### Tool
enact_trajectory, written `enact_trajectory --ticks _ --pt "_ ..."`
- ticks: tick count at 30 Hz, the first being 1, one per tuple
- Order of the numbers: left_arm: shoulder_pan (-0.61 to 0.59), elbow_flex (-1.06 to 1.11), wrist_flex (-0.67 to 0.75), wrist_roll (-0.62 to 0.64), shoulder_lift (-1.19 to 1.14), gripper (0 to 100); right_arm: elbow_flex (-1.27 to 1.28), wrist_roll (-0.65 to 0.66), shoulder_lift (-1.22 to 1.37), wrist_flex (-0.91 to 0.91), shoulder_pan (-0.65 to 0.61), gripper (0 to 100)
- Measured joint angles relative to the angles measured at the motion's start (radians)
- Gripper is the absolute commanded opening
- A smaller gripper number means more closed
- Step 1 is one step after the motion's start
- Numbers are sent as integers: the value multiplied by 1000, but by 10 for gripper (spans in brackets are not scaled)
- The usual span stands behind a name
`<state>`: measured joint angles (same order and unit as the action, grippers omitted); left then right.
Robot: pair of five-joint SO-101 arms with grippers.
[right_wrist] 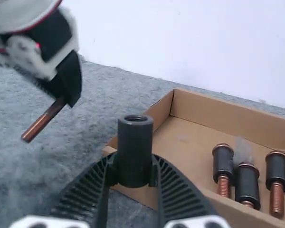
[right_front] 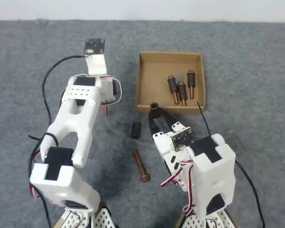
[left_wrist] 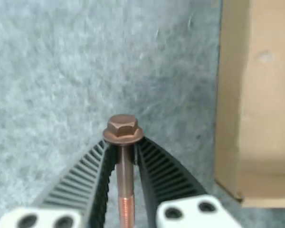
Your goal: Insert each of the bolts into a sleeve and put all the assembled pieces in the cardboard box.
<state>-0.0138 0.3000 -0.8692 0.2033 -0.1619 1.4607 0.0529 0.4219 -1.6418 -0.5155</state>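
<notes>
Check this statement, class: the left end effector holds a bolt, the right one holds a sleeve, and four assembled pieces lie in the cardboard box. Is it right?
Wrong count: three assembled pieces lie in the cardboard box, as the high view shows. The left end effector does hold a bolt, the right end effector a sleeve.

I read the bolt (left_wrist: 125, 161) as copper-toned metal w/ a soft sheen, finely ridged at the threaded end; the sleeve (right_wrist: 134, 147) is matt black & smooth, metal vs plastic I can't tell. The cardboard box (right_front: 145, 80) is plain matt brown, the carpet (right_front: 256, 57) grey & rough-napped. On left gripper (left_wrist: 124, 142) & right gripper (right_wrist: 132, 164) the fingers (left_wrist: 156, 166) look black ribbed plastic, arm shells (right_front: 76, 118) smooth white plastic.
</notes>
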Motion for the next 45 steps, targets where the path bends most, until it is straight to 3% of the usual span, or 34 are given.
enact_trajectory --ticks 25,31,45 --pt "272 -74 2 0 244 12 -2 0 0 0 -2 6" --pt "305 -11 163 2 307 12 -2 0 0 0 -2 6" --pt "328 543 776 2 611 12 -2 0 0 0 -2 6"
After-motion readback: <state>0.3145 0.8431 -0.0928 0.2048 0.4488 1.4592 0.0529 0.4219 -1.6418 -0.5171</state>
